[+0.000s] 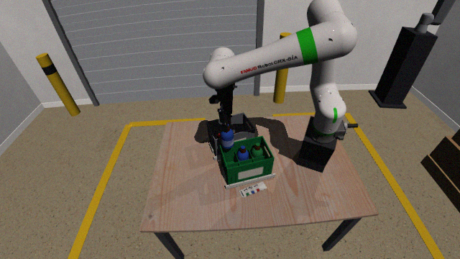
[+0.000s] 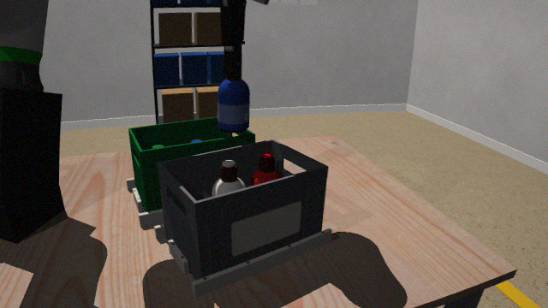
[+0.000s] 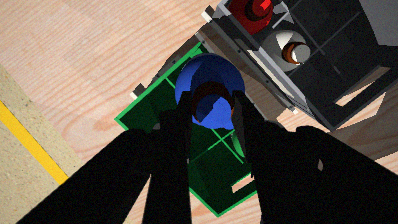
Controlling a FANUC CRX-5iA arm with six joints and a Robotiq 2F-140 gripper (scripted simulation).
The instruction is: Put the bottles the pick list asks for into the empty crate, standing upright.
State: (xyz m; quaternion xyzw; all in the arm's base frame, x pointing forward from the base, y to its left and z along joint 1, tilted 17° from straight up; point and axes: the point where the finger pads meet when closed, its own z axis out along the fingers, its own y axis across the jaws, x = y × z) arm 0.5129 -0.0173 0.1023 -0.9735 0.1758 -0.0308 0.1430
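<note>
Wooden table (image 1: 201,212) (image 2: 364,188) (image 3: 75,50): front edge across the lower part of the top frame
Pick list (image 1: 253,189): lower centre of the top frame, just beside the green crate, with green, blue and red marks; its numbers are too small to read surely
Green crate (image 1: 230,173) (image 2: 150,175) (image 3: 203,202): centre of the top frame, upright, low pale strips beside its base
Bottles inside it: a blue bottle (image 1: 243,154) (image 2: 196,141) and, right of it in the top frame, a green bottle (image 1: 256,151) (image 2: 157,147) (image 3: 238,145), both standing
Carried blue bottle (image 1: 227,138) (image 2: 233,104) (image 3: 210,75): upright, pale label, over the rear left part of the green crate in the top frame; whether its base is below the rim, I cannot tell
Gripper (image 1: 227,126) (image 2: 233,74) (image 3: 211,106): fingers closed round that bottle's neck
Dark gray crate (image 1: 248,136) (image 2: 265,228) (image 3: 316,112): behind the green one in the top frame, upright, holding a red bottle (image 2: 266,175) (image 3: 252,15) and a white bottle (image 2: 229,186) (image 3: 285,50) in neighbouring compartments
Robot arm (image 1: 266,57): reaching from the right, across the upper centre of the top frame
Roller door (image 1: 162,47): upper left, farthest back
</note>
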